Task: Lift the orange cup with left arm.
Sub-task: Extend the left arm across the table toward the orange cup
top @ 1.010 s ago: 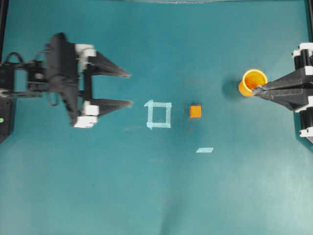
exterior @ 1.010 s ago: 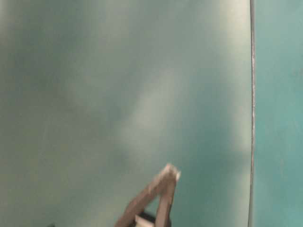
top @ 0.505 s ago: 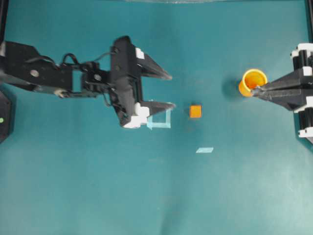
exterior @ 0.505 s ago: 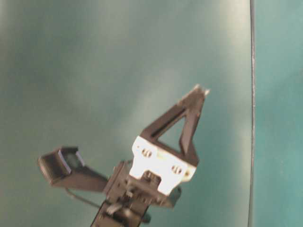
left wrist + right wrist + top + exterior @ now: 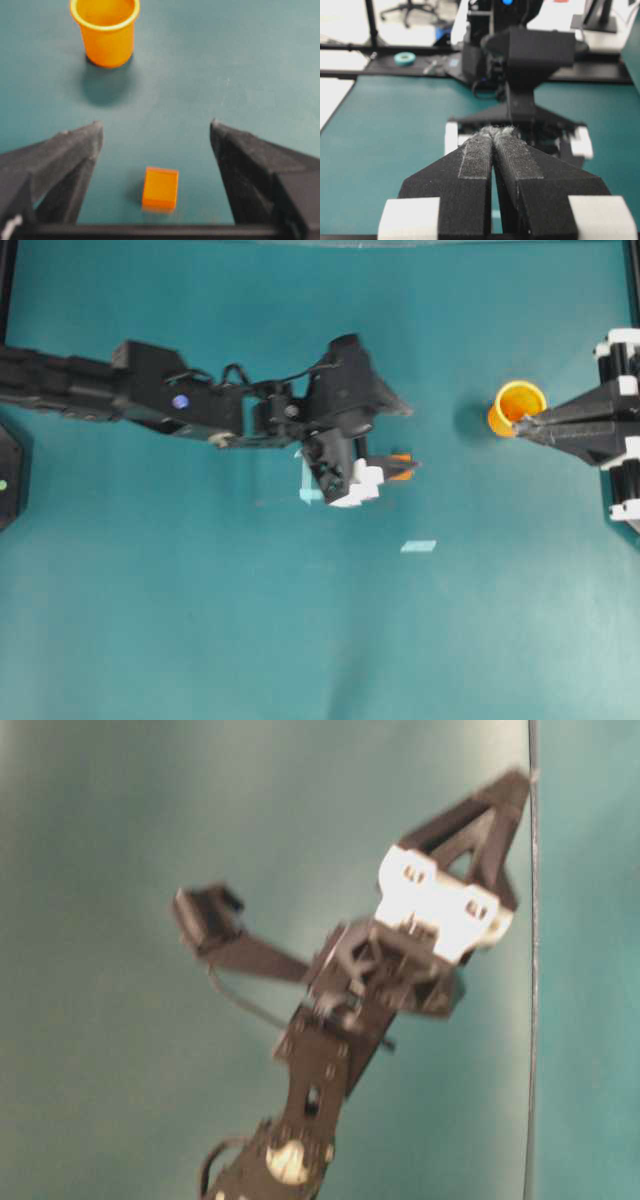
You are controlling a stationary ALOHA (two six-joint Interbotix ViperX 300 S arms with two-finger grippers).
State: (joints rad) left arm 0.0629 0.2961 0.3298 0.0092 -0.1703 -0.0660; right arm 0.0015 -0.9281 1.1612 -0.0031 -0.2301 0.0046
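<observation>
The orange cup stands upright at the right of the teal table, empty, and shows at the top left of the left wrist view. My left gripper is stretched out over the middle, open wide, well short of the cup. In the left wrist view its jaws stand far apart with the small orange cube on the table between them, touching neither finger. The cube is partly hidden under the lower finger. My right gripper is shut and empty, its tip high above the table.
A pale tape square lies half hidden under the left gripper. A short tape strip lies nearer the front. The left arm fills the table-level view. The right wrist view looks over its shut fingers toward the left arm.
The left arm has swept rightward from the left side, across the tape square, to over the cube, with its jaws open throughout. The right arm and the cup have not moved.
</observation>
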